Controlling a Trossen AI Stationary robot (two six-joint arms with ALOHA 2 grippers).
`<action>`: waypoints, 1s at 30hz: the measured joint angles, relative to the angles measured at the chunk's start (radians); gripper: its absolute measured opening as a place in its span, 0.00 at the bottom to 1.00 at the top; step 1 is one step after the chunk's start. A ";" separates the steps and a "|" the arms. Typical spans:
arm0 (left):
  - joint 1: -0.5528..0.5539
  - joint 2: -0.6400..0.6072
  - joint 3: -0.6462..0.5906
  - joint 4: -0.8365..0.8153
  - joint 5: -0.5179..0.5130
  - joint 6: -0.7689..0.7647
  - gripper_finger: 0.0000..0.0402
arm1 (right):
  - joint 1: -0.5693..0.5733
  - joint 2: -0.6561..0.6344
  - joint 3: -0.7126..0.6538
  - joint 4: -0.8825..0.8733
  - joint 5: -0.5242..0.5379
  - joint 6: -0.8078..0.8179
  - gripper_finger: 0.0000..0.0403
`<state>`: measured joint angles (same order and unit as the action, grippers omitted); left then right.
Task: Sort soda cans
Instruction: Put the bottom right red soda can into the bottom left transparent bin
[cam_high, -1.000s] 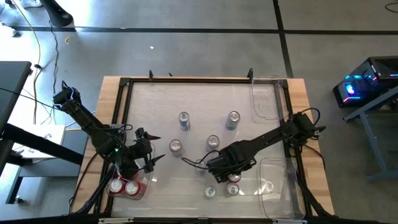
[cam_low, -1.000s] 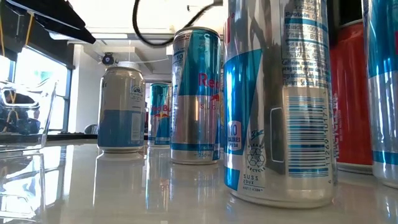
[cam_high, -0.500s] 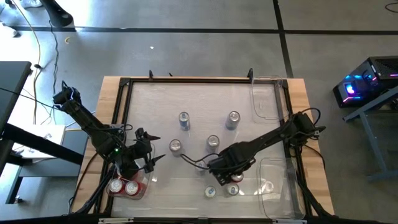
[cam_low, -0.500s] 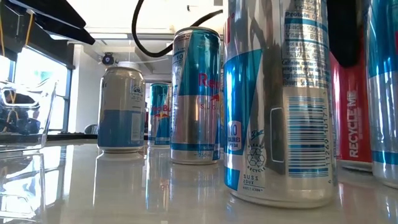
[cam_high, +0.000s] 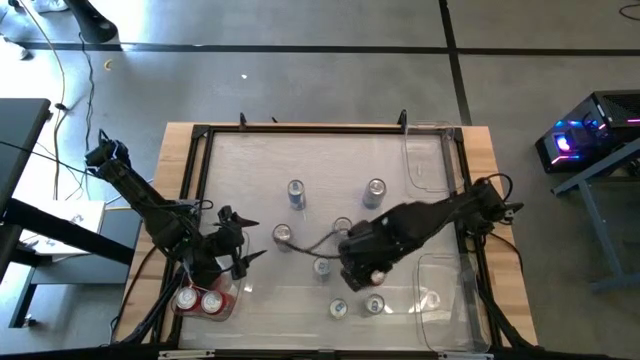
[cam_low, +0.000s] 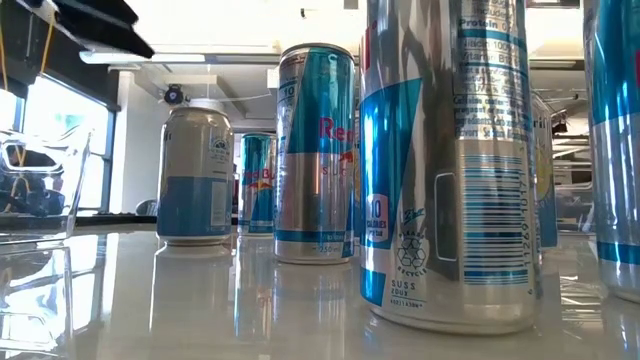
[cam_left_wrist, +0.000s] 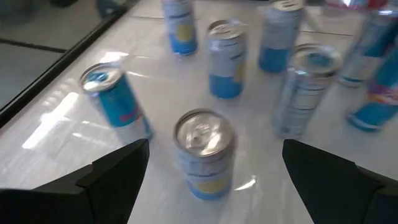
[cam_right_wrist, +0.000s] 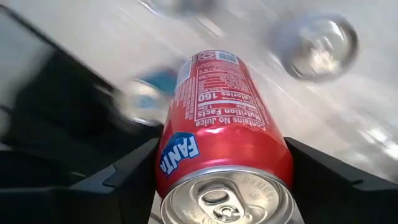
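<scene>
My right gripper (cam_high: 368, 272) is shut on a red Fanta can (cam_right_wrist: 224, 137) above the table's near middle. Several silver and silver-blue cans stand upright on their bases on the table: two at the far side (cam_high: 296, 190) (cam_high: 375, 190), one (cam_high: 282, 235) left of centre, one (cam_high: 322, 267) beside my right gripper, and two near the front (cam_high: 338, 308) (cam_high: 375, 305). Two red cans (cam_high: 198, 300) stand in the clear bin at the near left. My left gripper (cam_high: 246, 242) is open and empty above that bin's far side; a silver can (cam_left_wrist: 204, 149) shows ahead of its fingers. My right gripper pinches the red can's side wall (cam_right_wrist: 180, 155) between its two fingers (cam_right_wrist: 130, 177), one on each side of the body near the top end. The can is lifted clear of the table. Its silver top (cam_right_wrist: 227, 199) faces the wrist camera.
A clear bin (cam_high: 440, 295) sits at the near right and another (cam_high: 430, 160) at the far right. A black frame (cam_high: 300, 128) rims the tabletop. In the low view, silver-blue cans (cam_low: 450, 160) (cam_low: 315, 150) stand close to the camera.
My right gripper has gone up with the red can, which is lifted clear off the table and has left the low view. A silver can beside it, earlier hidden under the arm, now shows.
</scene>
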<state>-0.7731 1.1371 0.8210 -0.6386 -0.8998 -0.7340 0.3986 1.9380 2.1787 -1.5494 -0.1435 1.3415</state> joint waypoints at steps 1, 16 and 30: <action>-0.002 -0.006 0.013 -0.002 0.017 0.018 0.91 | -0.005 0.003 0.044 0.015 0.027 -0.002 0.70; -0.228 -0.124 0.239 -0.403 0.116 -0.165 0.91 | -0.175 0.196 0.146 0.616 -0.078 -0.461 0.70; -0.282 -0.083 0.247 -0.619 0.045 -0.408 0.91 | -0.138 0.366 0.149 0.625 -0.119 -0.539 0.70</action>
<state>-1.0550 1.0537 1.0679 -1.2579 -0.8547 -1.1419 0.2608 2.3039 2.3272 -0.9244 -0.2621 0.8021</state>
